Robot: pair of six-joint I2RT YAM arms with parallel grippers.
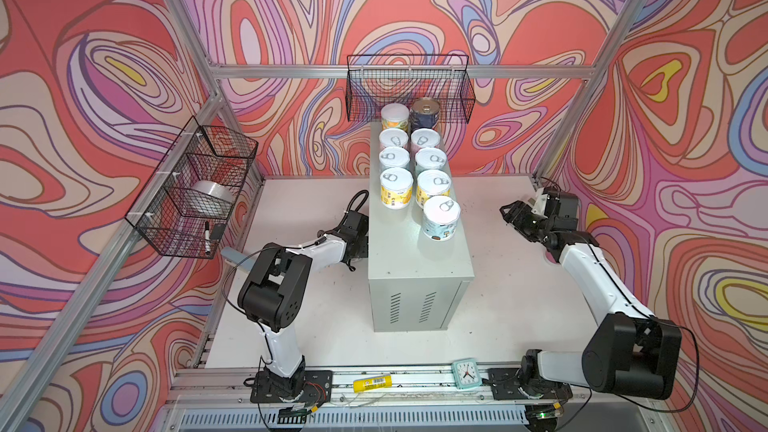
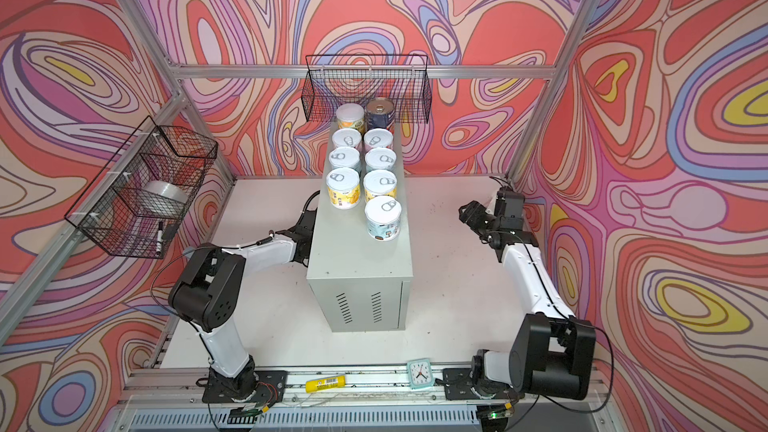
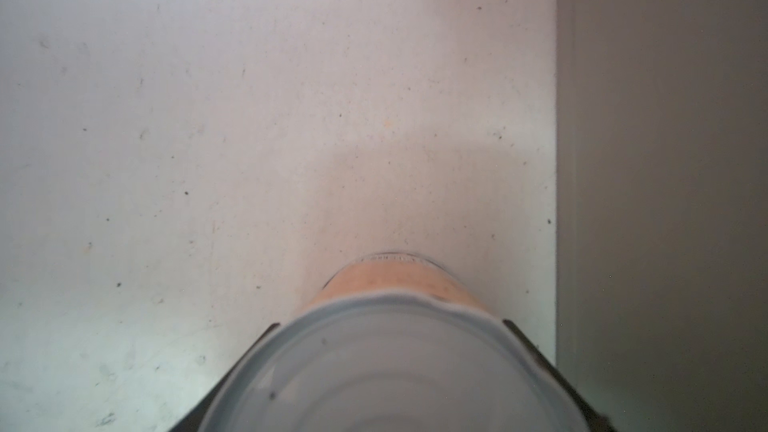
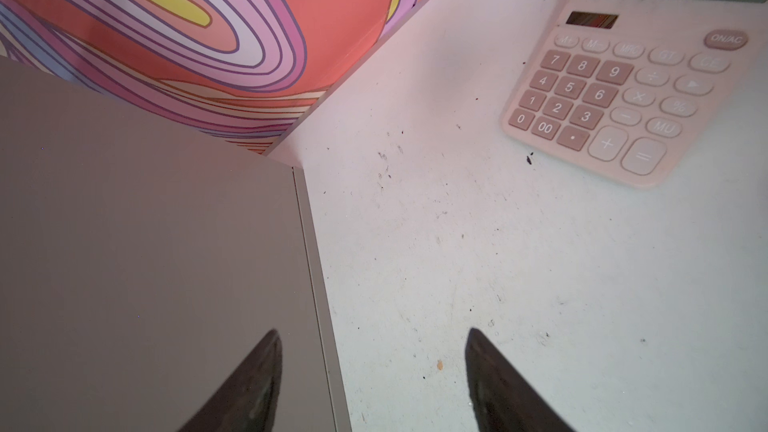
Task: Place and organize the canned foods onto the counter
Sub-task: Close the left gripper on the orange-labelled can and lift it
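Closed on an orange-labelled can point(image 3: 395, 280): left gripper point(image 3: 390, 367), jaws pressed against both sides of the silvery lid rim. Can upright, low beside the counter point(image 1: 411, 259), just next to its tall left wall and over the white tabletop point(image 3: 166, 118); impossible to tell whether resting on it or lifted clear. In both top views, gripper and can hidden behind that wall, only the wrist showing. Up on the counter's flat top, nine cans point(image 1: 431, 160) upright in two close rows running from the far end toward the front: white-lidded can point(image 1: 395, 112) and navy can point(image 1: 426, 116) at the back, yellow-labelled can point(image 1: 396, 189) ending the left row, blue-labelled can point(image 1: 441, 218) ending the right row one place further forward. Bare top just beside the blue-labelled can and across the whole near half. Between the held can and that bare patch: the counter's wall and upper edge. Right gripper point(image 4: 374, 367) open and empty, jaws well apart, near the counter's right side above the tabletop; pink calculator point(image 4: 631, 76) lying flat on the tabletop near it. Black wire basket point(image 1: 409, 89) on the back wall just behind the far cans; second wire basket point(image 1: 195, 184) on the left wall, holding a silver tape roll point(image 1: 212, 197) and a marker point(image 1: 206, 236). On the front rail, a yellow tube point(image 1: 372, 383) and a small mint clock point(image 1: 464, 373).
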